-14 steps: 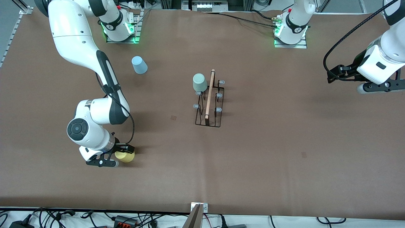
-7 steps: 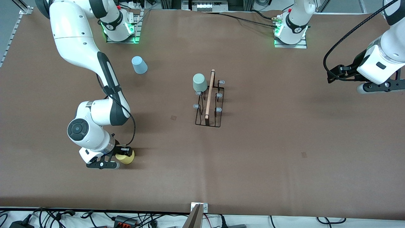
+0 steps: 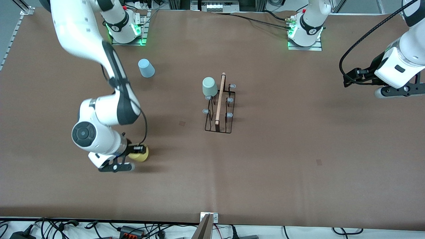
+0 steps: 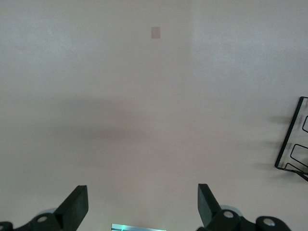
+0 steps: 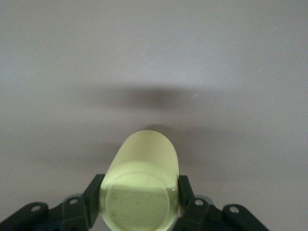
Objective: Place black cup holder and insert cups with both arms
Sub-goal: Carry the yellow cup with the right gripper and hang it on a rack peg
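The brown bench (image 3: 282,159) fills the front frame; the right arm (image 3: 99,113) reaches down its left side, the left arm (image 3: 398,63) waits at the right edge. The black cup holder (image 3: 219,109) stands at centre, a pale green cup (image 3: 209,86) on one peg; a light blue cup (image 3: 146,68) sits upper left. The right tool (image 5: 139,192) pinches the yellow cup (image 3: 139,155) (lower left, shadow beneath); the left tool (image 4: 142,207) hangs spread over bare bench.
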You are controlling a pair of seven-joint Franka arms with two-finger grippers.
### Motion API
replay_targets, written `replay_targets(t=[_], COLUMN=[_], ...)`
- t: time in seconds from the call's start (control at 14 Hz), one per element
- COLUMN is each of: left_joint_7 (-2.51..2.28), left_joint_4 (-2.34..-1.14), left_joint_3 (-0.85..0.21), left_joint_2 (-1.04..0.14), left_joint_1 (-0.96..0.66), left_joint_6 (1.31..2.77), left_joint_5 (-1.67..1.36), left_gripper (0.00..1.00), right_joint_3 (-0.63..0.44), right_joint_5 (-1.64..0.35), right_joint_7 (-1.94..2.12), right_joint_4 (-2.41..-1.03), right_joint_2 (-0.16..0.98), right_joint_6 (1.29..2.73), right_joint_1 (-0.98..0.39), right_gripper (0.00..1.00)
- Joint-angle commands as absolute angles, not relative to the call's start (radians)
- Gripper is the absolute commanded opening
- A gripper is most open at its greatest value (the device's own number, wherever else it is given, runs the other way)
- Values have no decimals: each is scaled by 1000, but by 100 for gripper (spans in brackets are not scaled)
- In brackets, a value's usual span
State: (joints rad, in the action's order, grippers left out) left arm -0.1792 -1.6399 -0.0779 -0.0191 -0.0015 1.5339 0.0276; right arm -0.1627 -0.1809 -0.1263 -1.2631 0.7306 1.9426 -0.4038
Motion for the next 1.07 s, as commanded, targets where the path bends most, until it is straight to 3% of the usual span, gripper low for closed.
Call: replay_targets(t=[0.0,0.5,1.0], left_joint_7=[-169,-172,-187], left_joint_4=[-1635,-1635,-1635], left_joint_3=[-83,-83,-81], left_joint_2=[-9,-9,-9], left_joint_1=[6,6,8], left_joint_6=[1522,1522,1516], left_joint_5=[15,15,-8], left_gripper=[100,100,100], right_joint_3=[-164,-166,-166], right_joint_5=[-192,-186,-181], right_joint_7=[-219,-610,-726], right_joint_4=[-1295,-1292,-1290], right_joint_2=[617,578,630], right_joint_6=[1810,1766,1874], right_joint_1=[-504,-774,-844], right_gripper=[21,21,21])
